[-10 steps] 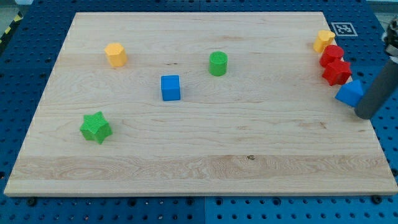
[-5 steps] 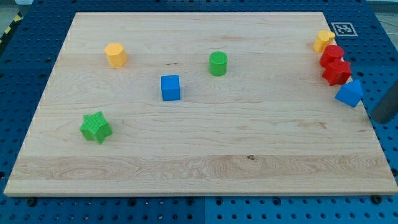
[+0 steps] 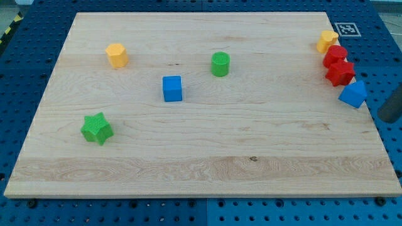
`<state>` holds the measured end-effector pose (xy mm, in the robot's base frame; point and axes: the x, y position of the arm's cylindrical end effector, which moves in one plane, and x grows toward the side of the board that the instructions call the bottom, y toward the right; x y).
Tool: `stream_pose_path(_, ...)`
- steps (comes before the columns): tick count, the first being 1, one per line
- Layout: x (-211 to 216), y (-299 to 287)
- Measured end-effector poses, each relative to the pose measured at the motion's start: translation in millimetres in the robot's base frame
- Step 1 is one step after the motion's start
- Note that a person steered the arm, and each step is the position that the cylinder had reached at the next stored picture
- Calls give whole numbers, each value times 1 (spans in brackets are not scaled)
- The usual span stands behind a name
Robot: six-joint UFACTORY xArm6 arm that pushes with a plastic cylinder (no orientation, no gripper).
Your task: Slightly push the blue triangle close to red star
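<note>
The blue triangle [image 3: 354, 95] sits at the wooden board's right edge, just below and right of the red star [image 3: 340, 73], nearly touching it. Another red block [image 3: 335, 55] lies just above the star, and a yellow block [image 3: 326, 41] above that. My rod shows at the view's right edge; my tip [image 3: 385, 118] is off the board, to the right of and slightly below the blue triangle, with a clear gap between them.
A blue cube [image 3: 172, 88] and a green cylinder [image 3: 220, 64] lie mid-board. A yellow block [image 3: 117, 55] is at upper left and a green star [image 3: 97, 128] at lower left. The board's right edge [image 3: 372, 119] lies beside my tip.
My tip has drawn away to the right from the blue triangle, off the board's edge. The blocks have not visibly moved.
</note>
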<state>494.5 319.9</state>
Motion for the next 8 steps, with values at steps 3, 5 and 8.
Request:
stream_pose_path(3,-2,-16)
stream_pose_path(5,-4,-10)
stream_pose_path(8,-10,-25)
